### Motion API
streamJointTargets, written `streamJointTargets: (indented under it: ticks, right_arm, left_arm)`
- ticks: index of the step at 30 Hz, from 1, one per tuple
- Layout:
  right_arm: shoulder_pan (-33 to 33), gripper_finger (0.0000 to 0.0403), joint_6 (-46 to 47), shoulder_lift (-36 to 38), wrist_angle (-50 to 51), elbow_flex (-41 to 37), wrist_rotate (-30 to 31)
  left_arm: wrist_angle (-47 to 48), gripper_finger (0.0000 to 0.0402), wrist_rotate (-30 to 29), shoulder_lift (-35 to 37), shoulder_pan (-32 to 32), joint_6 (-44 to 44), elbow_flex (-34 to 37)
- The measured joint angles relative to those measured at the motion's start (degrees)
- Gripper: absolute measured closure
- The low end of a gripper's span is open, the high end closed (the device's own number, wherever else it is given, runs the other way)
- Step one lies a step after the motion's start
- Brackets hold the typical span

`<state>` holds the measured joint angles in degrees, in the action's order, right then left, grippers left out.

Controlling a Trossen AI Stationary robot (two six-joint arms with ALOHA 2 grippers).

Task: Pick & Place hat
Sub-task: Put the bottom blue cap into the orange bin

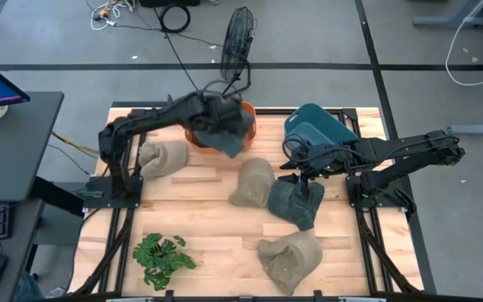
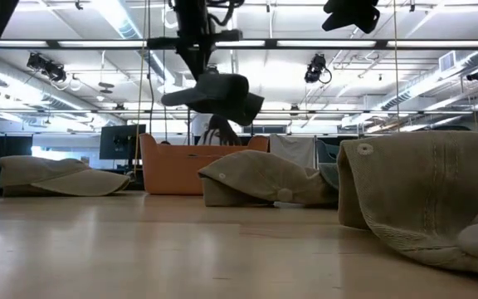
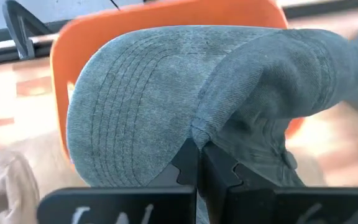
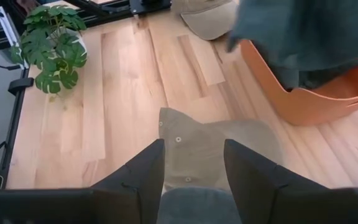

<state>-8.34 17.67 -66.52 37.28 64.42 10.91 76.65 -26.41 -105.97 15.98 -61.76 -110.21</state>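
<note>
Wooden table (image 1: 208,243), no legible writing, left tool (image 3: 197,158) clamped on grey hat (image 3: 166,106) over orange basket (image 3: 64,68), right tool (image 4: 194,165) apart.

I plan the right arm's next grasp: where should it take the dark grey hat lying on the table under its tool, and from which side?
Probably from above: the right tool hovers open over the dark grey hat, which lies flat and crumpled. Pinch a raised fold of its crown; the beige hat touches one side.
</note>
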Motion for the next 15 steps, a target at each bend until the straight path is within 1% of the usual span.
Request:
streamJointTargets:
  ticks: [5, 9, 15]
  right_arm:
    - [0.0, 0.0231, -0.15, 0.0, 0.02, 0.0, 0.01]
    - [0.0, 0.0231, -0.15, 0.0, -0.12, 0.0, 0.01]
    - [0.0, 0.0231, -0.15, 0.0, -0.44, 0.0, 0.07]
  left_arm:
    - [-4.93, 0.0395, 0.1, 0.0, 5.78, 4.22, 0.02]
    - [-6.75, 0.0395, 3.36, -0.01, 9.59, 4.33, 0.02]
    - [-7.51, 0.0394, 3.71, -1.95, 10.46, 2.21, 0.07]
